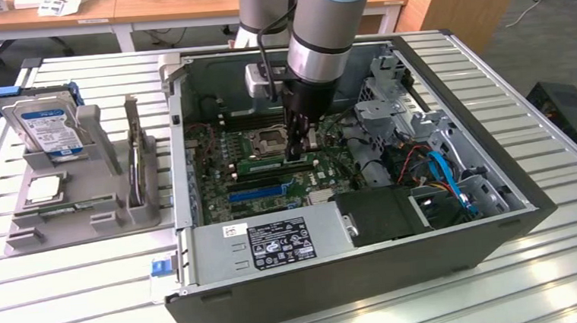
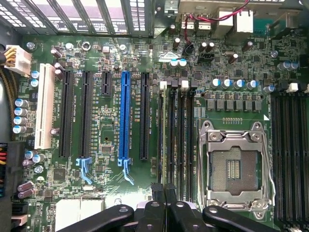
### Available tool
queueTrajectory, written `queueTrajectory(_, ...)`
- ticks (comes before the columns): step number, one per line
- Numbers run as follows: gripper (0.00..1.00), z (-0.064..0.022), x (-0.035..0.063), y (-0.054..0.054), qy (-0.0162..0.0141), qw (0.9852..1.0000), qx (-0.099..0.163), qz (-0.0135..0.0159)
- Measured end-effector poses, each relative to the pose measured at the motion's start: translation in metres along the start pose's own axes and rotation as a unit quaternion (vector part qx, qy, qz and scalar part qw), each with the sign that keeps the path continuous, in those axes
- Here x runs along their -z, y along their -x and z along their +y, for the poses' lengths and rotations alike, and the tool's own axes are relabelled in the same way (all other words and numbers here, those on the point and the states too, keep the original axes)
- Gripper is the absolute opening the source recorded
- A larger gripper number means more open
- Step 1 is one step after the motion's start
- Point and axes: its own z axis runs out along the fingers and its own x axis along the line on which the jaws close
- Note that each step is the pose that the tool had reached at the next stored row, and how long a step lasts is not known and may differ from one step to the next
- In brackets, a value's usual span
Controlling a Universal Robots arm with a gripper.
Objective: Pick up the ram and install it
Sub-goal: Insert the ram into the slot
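Note:
My gripper [image 1: 296, 153] reaches down into the open computer case [image 1: 496, 227], just over the motherboard's memory slots [image 2: 178, 135]. Its two black fingers are pressed together, so it is shut with nothing visible between them. The ram [image 1: 268, 164] is a thin green stick standing in one of those slots, beside the processor socket [image 2: 236, 164]. In the wrist view I see the ram [image 2: 164, 130] edge-on, running straight away from my gripper [image 2: 164, 189]. The fingertips sit over one end of its top edge. I cannot tell whether they touch it.
A grey parts holder [image 1: 79, 214] on the exterior view's left carries a hard drive [image 1: 50, 125] and a square silver processor chip [image 1: 47, 190]. Inside the case are the power supply [image 1: 273, 242], a metal drive cage [image 1: 397, 116], loose cables [image 1: 442, 173] and long expansion slots [image 2: 125, 121].

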Motion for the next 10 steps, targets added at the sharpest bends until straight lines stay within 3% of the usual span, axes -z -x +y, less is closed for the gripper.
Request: queueTrajectory(10, 0.11, -0.0001, -0.0012, 0.0, 0.0, 1.0, 0.0, -0.0001)
